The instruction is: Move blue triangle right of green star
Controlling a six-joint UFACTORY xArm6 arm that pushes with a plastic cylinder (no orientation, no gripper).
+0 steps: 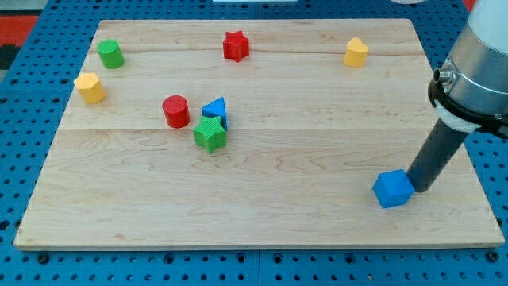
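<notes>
The blue triangle (215, 110) sits near the board's middle-left, touching the green star (209, 133) just below it. A red cylinder (175, 111) stands close to the triangle's left. My tip (417, 187) is far off at the view's lower right, touching the right side of a blue cube (393, 189). The rod rises up and right from there to the arm's grey body.
A red star (235, 45) lies at the top middle, a yellow block (355, 52) at the top right, a green cylinder (110, 54) at the top left and a yellow block (90, 87) below it. The wooden board (317, 230) lies on a blue pegboard.
</notes>
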